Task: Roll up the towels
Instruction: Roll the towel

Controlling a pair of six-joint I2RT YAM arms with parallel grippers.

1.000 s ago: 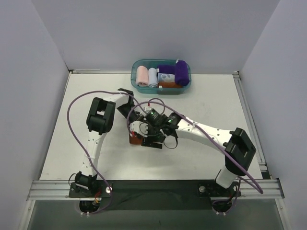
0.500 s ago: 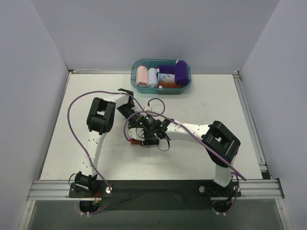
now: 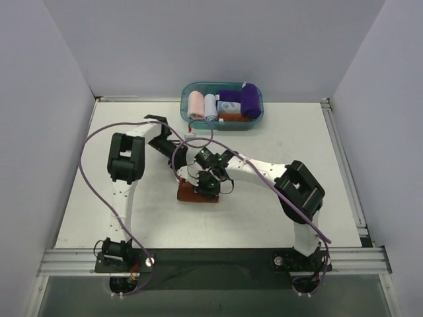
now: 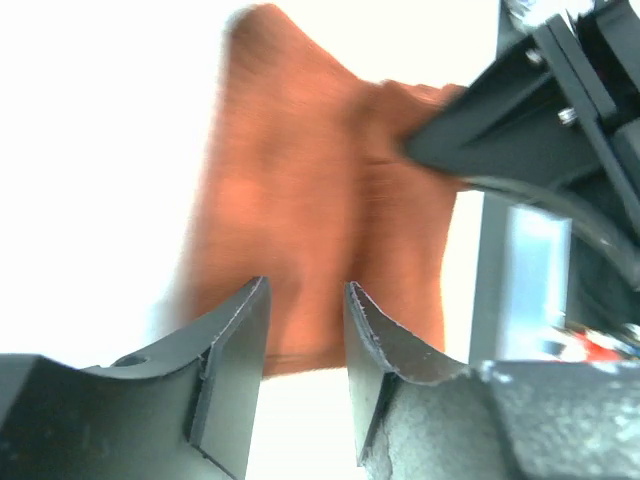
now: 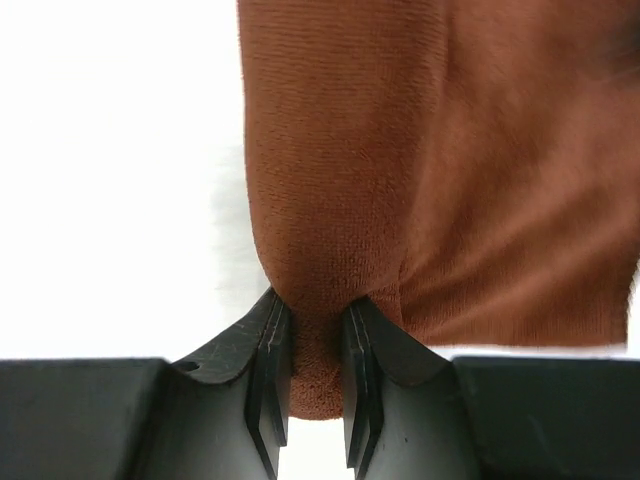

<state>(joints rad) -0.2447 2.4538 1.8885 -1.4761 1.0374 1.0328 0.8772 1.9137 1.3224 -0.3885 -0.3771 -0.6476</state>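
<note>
The rust-brown towel (image 3: pixel 195 194) lies bunched on the white table at mid-centre. My right gripper (image 3: pixel 209 185) is shut on a fold of its edge, and the cloth bulges between the fingers in the right wrist view (image 5: pixel 315 305), with the rest of the towel (image 5: pixel 430 150) spread beyond. My left gripper (image 3: pixel 176 153) is open and empty just behind-left of the towel. In the left wrist view (image 4: pixel 305 290) the towel (image 4: pixel 290 180) lies beyond its fingertips. The deep purple towel (image 3: pixel 250 99) sits rolled in the basket.
A teal basket (image 3: pixel 186 99) stands at the back centre. It holds pink (image 3: pixel 196 105), pale blue (image 3: pixel 210 105) and white patterned (image 3: pixel 229 105) rolls and an orange-brown cloth (image 3: pixel 234 117). Purple cables loop over both arms. Walls close in left and right.
My left gripper has pulled back, away from the towel. My right gripper moved down, then settled on the towel, which now shows more fully on the table.
</note>
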